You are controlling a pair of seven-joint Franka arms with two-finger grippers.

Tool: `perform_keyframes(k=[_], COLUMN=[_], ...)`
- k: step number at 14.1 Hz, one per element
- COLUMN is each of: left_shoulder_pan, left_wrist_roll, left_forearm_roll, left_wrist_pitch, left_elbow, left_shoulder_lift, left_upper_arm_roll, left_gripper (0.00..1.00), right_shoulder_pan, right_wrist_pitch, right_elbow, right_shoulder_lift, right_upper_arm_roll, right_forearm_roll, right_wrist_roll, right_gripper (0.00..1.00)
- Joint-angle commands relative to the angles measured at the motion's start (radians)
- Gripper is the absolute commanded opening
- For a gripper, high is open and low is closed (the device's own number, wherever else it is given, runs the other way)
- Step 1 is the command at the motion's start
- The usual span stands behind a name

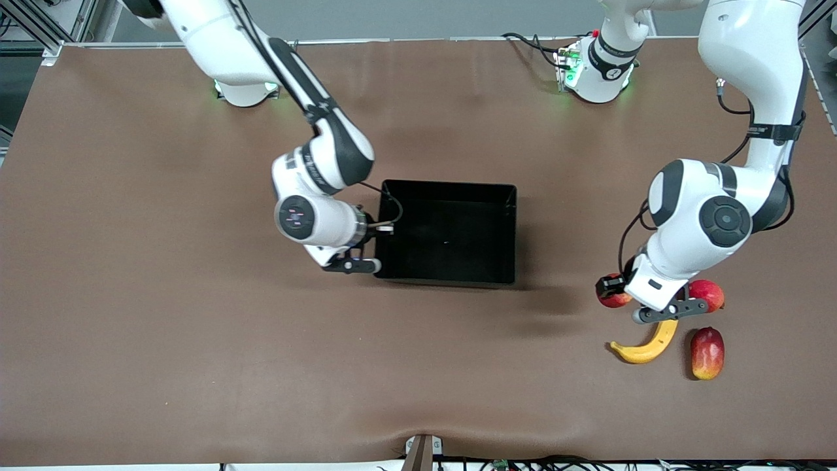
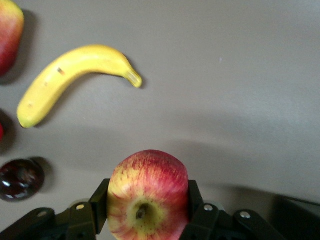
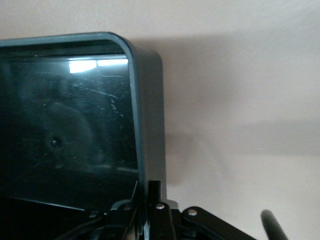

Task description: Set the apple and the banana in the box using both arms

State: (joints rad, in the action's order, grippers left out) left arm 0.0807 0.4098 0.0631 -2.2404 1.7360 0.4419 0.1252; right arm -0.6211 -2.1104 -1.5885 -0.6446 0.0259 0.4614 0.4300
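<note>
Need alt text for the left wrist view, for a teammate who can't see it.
The left gripper is shut on the apple, red with yellow patches, above the brown table. The banana lies on the table, apart from the apple, with a dark round fruit at the frame's edge.

Left gripper [image 2: 148,212] fingers [image 2: 99,204] clamped, right gripper [image 3: 145,210] fingers pinched together.

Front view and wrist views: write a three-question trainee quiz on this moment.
1. True or false: the box already holds fruit.
2. Multiple choice: the left gripper is shut on A) a lemon, B) the apple, C) nothing.
3. Fill in: the right gripper is clamped on the box's ____.
Key: 1 false; 2 B; 3 wall.
</note>
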Motion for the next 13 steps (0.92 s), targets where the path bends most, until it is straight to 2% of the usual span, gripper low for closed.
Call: perform_keyframes(k=[1, 4, 7, 9, 11, 13], left_shoulder_pan=[0.036, 0.086, 0.157, 0.21, 0.284, 0.33], left_wrist_roll=[0.072, 0.157, 0.28, 0.328, 0.404, 0.466], left_forearm_roll=[0.023, 0.024, 0.024, 0.026, 0.026, 0.026], left_wrist_pitch=[0.044, 0.057, 0.059, 0.059, 0.056, 0.035], left_elbow=[0.011, 0.017, 0.039, 0.047, 0.054, 0.089], left_shoulder_lift=[-0.037, -0.045, -0.068, -0.08, -0.072, -0.065], left_upper_arm_roll=[0.007, 0.016, 0.057, 0.062, 0.062, 0.062], left_gripper=[0.0, 0.0, 0.0, 0.0, 0.0, 0.0], right_shoulder_pan=[-0.02, 0.01, 0.072, 0.077, 0.084, 0.122], right_wrist_pitch=[-0.011, 0.065, 0.354, 0.478, 0.507, 0.619], right_elbow=[0.074, 0.09, 0.194, 0.234, 0.236, 0.271], right_shoulder_lift=[-0.033, 0.0, 0.062, 0.118, 0.173, 0.183], right_upper_arm_roll=[0.012, 0.02, 0.081, 0.156, 0.213, 0.246], right_forearm_roll=[0.02, 0.016, -0.012, -0.099, -0.209, -0.237], right_wrist_roll=[0.05, 0.046, 0.052, 0.049, 0.039, 0.024], right_gripper=[0.99, 1.0, 1.0, 1.0, 1.0, 1.0])
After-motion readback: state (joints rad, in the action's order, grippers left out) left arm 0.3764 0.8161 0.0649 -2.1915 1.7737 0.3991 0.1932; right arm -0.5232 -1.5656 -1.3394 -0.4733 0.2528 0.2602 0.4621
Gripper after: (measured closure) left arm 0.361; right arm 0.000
